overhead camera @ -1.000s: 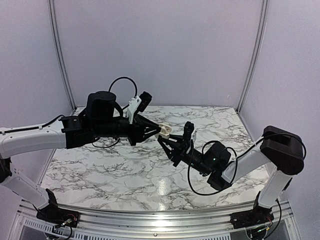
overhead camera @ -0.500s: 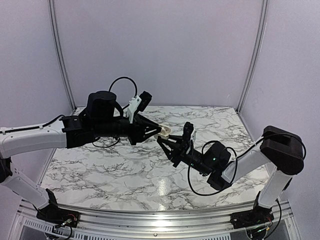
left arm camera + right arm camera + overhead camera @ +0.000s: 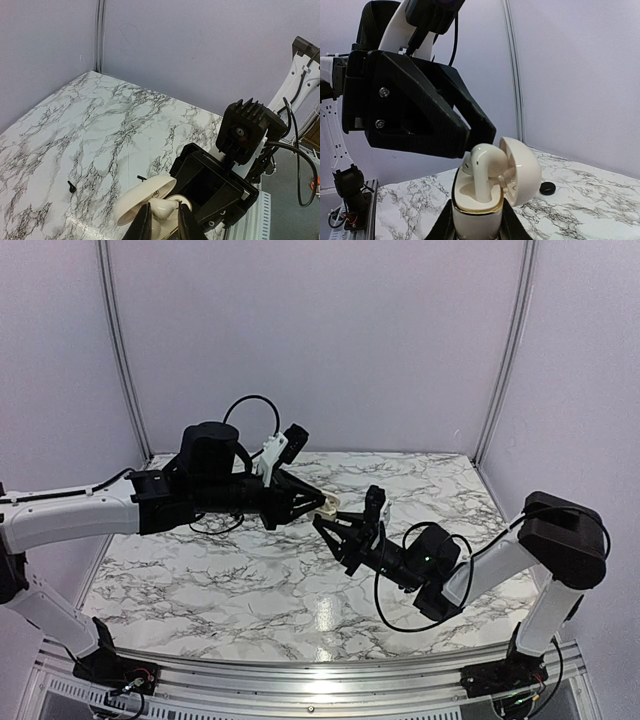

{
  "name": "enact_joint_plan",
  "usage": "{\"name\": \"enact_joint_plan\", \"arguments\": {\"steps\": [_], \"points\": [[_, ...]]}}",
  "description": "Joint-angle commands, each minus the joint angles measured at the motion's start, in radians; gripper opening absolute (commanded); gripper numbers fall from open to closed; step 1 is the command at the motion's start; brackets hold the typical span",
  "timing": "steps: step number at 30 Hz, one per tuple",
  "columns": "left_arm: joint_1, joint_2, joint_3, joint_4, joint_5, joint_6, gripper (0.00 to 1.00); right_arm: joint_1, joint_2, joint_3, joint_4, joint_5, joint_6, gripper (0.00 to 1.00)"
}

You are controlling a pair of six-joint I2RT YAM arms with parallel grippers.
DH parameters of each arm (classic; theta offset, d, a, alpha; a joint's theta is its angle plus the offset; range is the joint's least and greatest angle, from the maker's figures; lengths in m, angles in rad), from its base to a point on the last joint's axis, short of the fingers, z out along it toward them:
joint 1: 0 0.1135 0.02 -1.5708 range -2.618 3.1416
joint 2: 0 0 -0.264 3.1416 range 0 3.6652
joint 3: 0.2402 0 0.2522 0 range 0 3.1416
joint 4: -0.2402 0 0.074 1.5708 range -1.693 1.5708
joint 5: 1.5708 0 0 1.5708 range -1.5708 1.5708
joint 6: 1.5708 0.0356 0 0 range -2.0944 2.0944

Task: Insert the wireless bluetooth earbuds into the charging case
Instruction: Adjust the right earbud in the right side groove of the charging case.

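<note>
The charging case (image 3: 475, 217) is cream with a gold rim, and its lid (image 3: 522, 170) is swung open. My right gripper (image 3: 476, 227) is shut on the case body and holds it upright in mid-air. A cream earbud (image 3: 485, 167) stands with its stem in the case's well. My left gripper (image 3: 162, 219) is shut on that earbud's bulb (image 3: 167, 210), right above the case. In the top view the left gripper (image 3: 318, 506) and the right gripper (image 3: 325, 527) meet at the cream case (image 3: 329, 503) above the table's middle. I cannot make out a second earbud.
The marble table (image 3: 230, 570) lies well below both grippers. Two tiny black bits (image 3: 71, 186) (image 3: 141, 177) lie on it in the left wrist view. A small black disc (image 3: 547, 188) lies on it behind the case. Grey walls close the back and sides.
My left arm has shifted slightly to the right and the grippers have drawn a little closer together. Both holds are unchanged.
</note>
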Motion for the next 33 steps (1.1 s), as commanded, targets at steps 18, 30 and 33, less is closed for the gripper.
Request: {"name": "enact_joint_plan", "arguments": {"steps": [18,30,33], "points": [[0.003,0.023,0.036,-0.003,0.072,0.017,0.13,0.008,0.013,0.040,0.021,0.003,0.008,0.00],[0.038,-0.066,0.038,-0.039,0.033,0.045,0.32,-0.003,-0.023,0.008,-0.010,-0.082,-0.006,0.00],[0.063,-0.086,0.031,-0.053,0.018,0.052,0.49,-0.024,-0.037,-0.005,-0.019,-0.158,0.015,0.00]]}}
